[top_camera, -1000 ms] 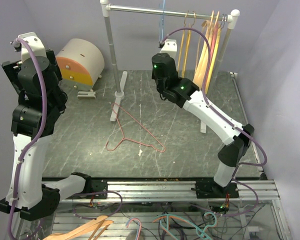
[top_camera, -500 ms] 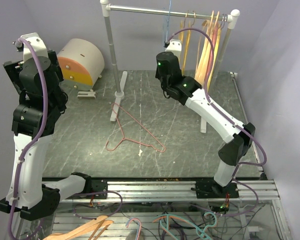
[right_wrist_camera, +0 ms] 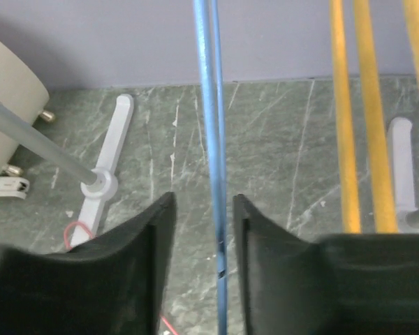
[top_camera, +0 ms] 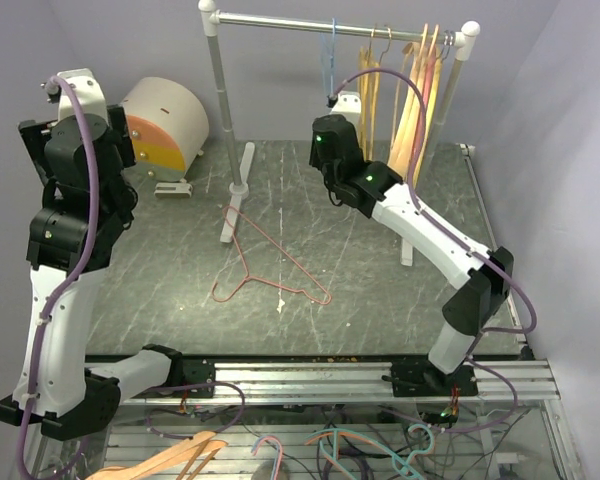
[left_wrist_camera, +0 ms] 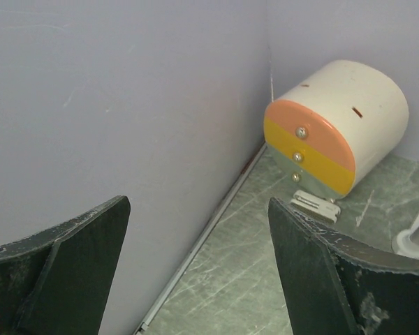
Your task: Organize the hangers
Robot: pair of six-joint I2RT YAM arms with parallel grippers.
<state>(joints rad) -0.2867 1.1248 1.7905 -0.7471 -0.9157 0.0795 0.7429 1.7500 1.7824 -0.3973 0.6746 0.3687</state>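
A thin blue wire hanger (top_camera: 329, 50) hangs by its hook from the white-and-metal rail (top_camera: 280, 18). In the right wrist view its blue wire (right_wrist_camera: 213, 139) runs straight down between my right gripper's (right_wrist_camera: 204, 199) fingers, which stand open with a small gap on each side of it. Several yellow, orange and peach hangers (top_camera: 415, 90) hang further right on the rail, two yellow ones (right_wrist_camera: 356, 139) showing in the right wrist view. A red wire hanger (top_camera: 265, 265) lies flat on the table. My left gripper (left_wrist_camera: 199, 202) is held high at the far left, open and empty.
A cream drum-shaped box (top_camera: 165, 125) with an orange and yellow face (left_wrist_camera: 311, 146) stands at the back left by the wall. The rail's white feet (right_wrist_camera: 108, 167) rest on the dark table. More hangers (top_camera: 170, 460) lie below the front frame.
My right gripper carried the blue hanger a little right along the rail, then its jaws parted off the wire. The left arm shifted slightly.
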